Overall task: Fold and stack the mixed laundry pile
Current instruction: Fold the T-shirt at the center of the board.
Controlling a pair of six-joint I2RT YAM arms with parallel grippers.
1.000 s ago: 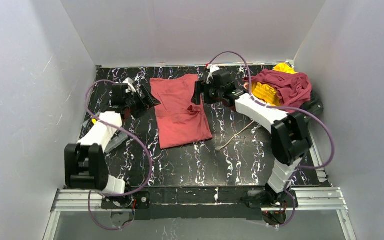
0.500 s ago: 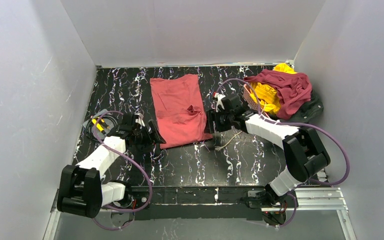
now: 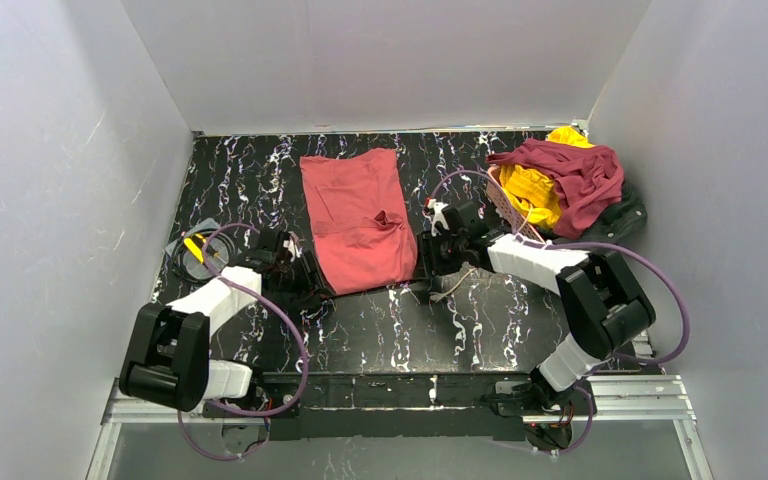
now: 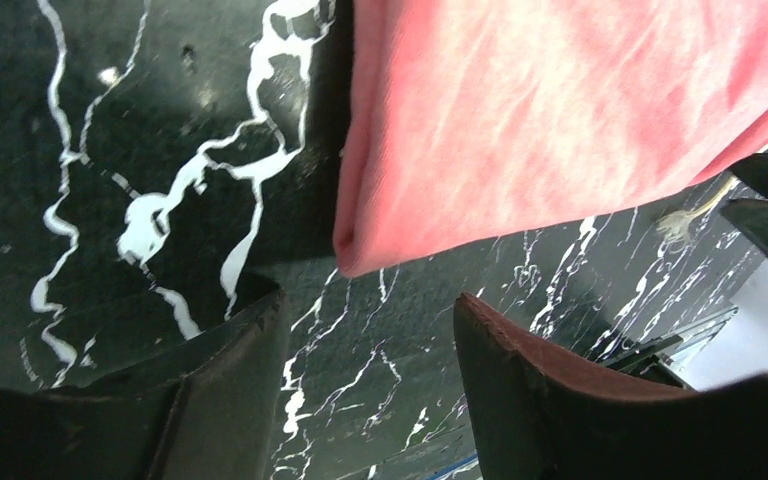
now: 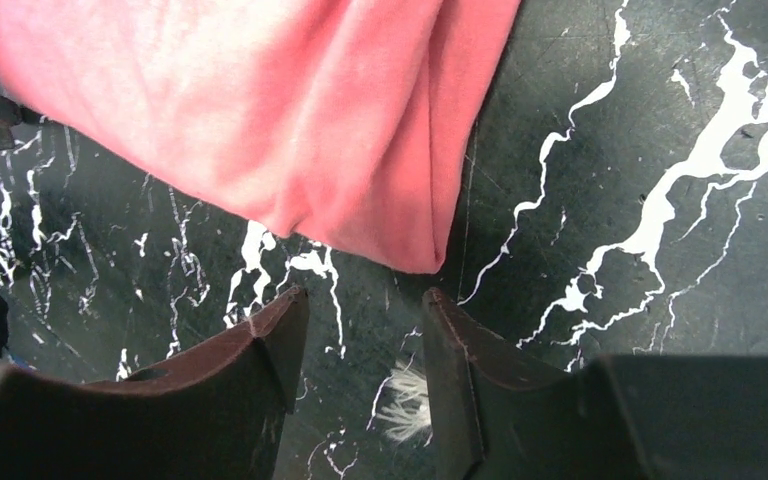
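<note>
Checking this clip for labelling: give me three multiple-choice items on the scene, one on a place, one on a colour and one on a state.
1. Where is the salmon-red garment?
A. on the far-right heap
B. spread flat in the middle
C. hanging in the air

2. Which colour drapes over the yellow garment?
A. blue
B. white
C. dark maroon

3. The left end effector and right end effector are:
A. open at the salmon-red garment's near corners
B. shut on cloth
C. lifting it

Key: B, it lies flat between both end effectors; C, the maroon garment tops the yellow; A, the wrist views show jaws apart with no cloth between them.
</note>
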